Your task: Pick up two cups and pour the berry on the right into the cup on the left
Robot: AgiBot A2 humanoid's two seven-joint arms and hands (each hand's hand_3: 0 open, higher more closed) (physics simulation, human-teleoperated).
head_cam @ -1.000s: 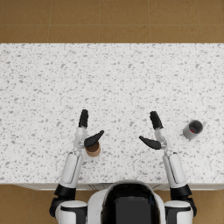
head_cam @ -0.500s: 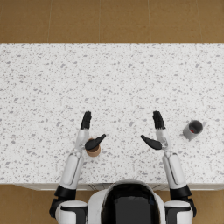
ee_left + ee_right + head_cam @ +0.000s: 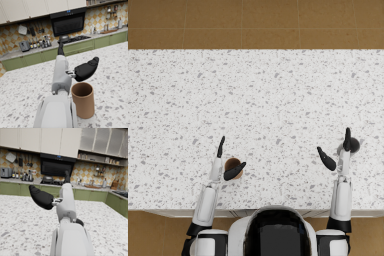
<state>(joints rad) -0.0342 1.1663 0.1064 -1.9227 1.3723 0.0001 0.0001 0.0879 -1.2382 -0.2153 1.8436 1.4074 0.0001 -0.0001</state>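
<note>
A brown cup stands upright near the table's front edge, left of centre, and looks empty in the left wrist view. My left hand is open around it, with the fingers on the cup's left and the thumb at its near right side, not closed on it. A dark cup stands at the right. My right hand is open over its left part, its fingers passing above the cup and its thumb spread out to the left. Only the dark cup's rim shows past my forearm. Its contents are hidden.
The white speckled table stretches wide behind both cups. Its front edge lies close behind my hands. A brown floor shows beyond the far edge.
My right hand has swung right, from mid-table to the dark cup. My left hand has drawn back slightly, so the brown cup now sits between thumb and fingers. Both cups are unmoved.
</note>
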